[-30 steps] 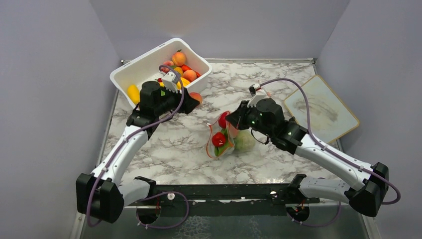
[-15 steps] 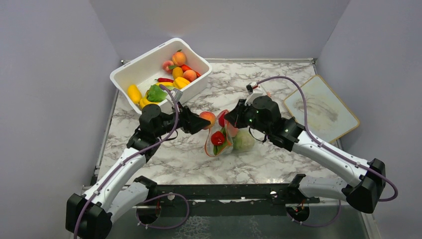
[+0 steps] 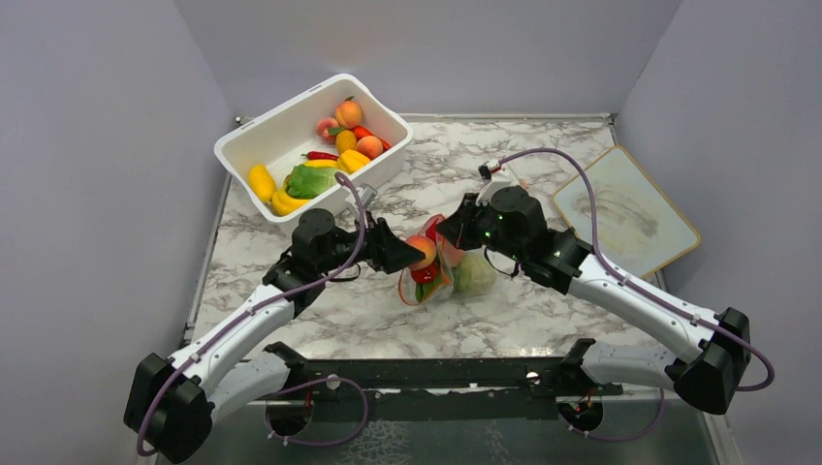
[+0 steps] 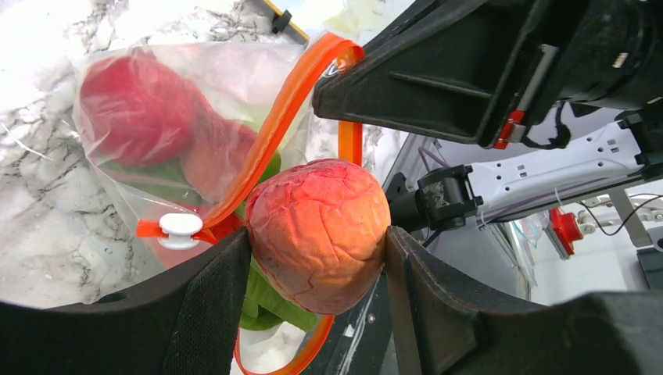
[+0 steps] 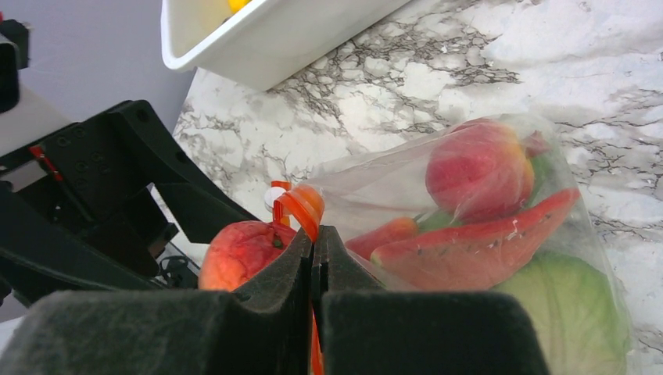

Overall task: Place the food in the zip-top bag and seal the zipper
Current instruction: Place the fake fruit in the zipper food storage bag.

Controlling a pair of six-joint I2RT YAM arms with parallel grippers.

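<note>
Already partly filled, the zip-top bag (image 3: 441, 274) lies near the middle of the desk (image 3: 330, 291), with a red round fruit (image 4: 133, 105), a red pepper (image 5: 469, 246) and a pale green cabbage (image 3: 476, 274) showing through its clear plastic. Its zipper (image 4: 274, 133) stands unsealed, the white slider (image 4: 180, 229) parked at one end. The right hand (image 5: 315, 258) is clenched on the orange strip at the bag's mouth, lifting that lip. The left hand (image 3: 415, 254) grasps a peach (image 4: 317, 230) right at the opening, touching or just short of the strip; I judge it not yet inside. So loading looks about midway. Beyond the bag on its left side, the white tub (image 3: 281, 121) holds more peaches, yellow fruit and a green leafy bunch (image 3: 312, 180); sealing comes last. To the bag's right, well apart, lies a framed board (image 3: 628, 208). The mouth looks narrow for the peach, and the right hand crowds it closely
</note>
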